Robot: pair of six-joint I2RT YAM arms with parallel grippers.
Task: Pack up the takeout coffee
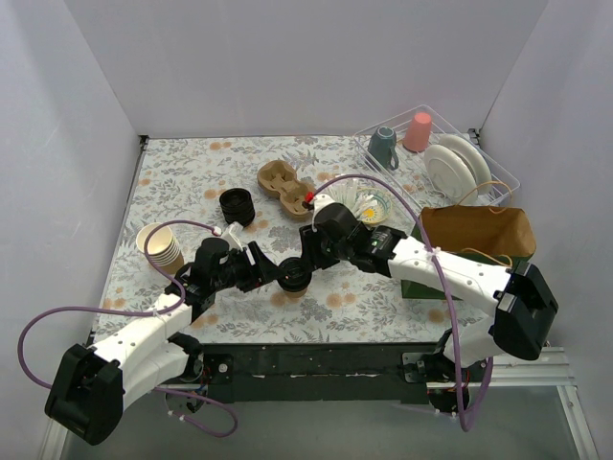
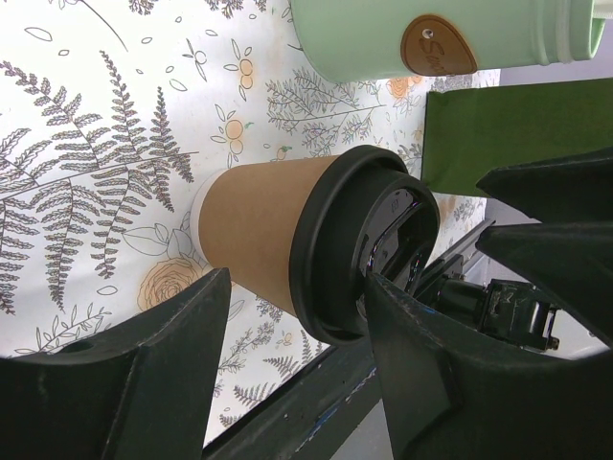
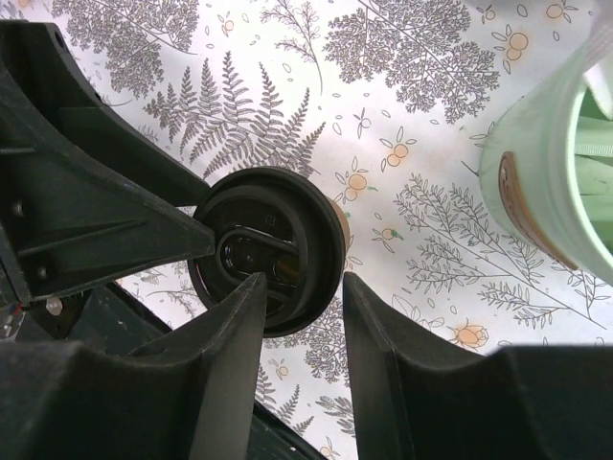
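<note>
Takeout coffee at surface's 6 o'clock, near edge. Left claw brackets it, can't tell if clamped; right claw apart above lid. Likely light, crushable paper, maybe sloshy: hold brown mid-wall gently.

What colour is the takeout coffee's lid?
The takeout coffee cup has a black lid; left wrist view shows it best.
</note>
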